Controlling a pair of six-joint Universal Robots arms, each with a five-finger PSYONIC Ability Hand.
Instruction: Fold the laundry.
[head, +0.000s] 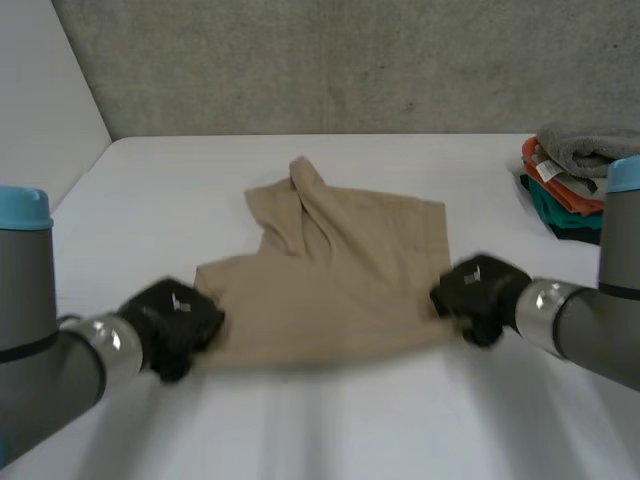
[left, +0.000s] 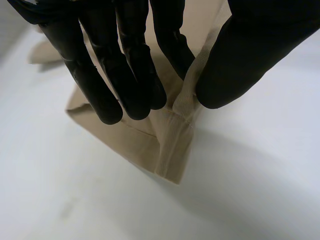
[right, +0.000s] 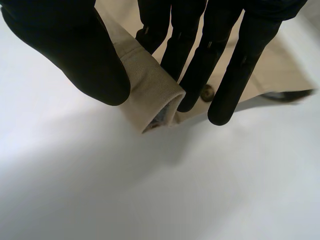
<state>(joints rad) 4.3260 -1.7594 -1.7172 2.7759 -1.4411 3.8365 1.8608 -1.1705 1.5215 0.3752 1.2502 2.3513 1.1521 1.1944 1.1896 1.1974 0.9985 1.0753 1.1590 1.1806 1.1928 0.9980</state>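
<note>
L hand (head: 170, 322) is pinching near left corner of beige garment (head: 340, 270); R hand (head: 478, 295) is pinching near right corner. Garment is lying mid table (head: 330, 425), open room around; folded pile (head: 565, 180) is sitting at far right edge.

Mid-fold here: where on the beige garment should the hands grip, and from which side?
Grip the beige garment at its two near corners, coming from the robot's side. It lies mostly flat, but the thick hem ridges up there; the left hand and right hand pinch it there between thumb and fingers.

Plain beige garment (head: 340, 270); white table (head: 150, 200); folded stack (head: 565, 190) grey over orange over teal.
</note>
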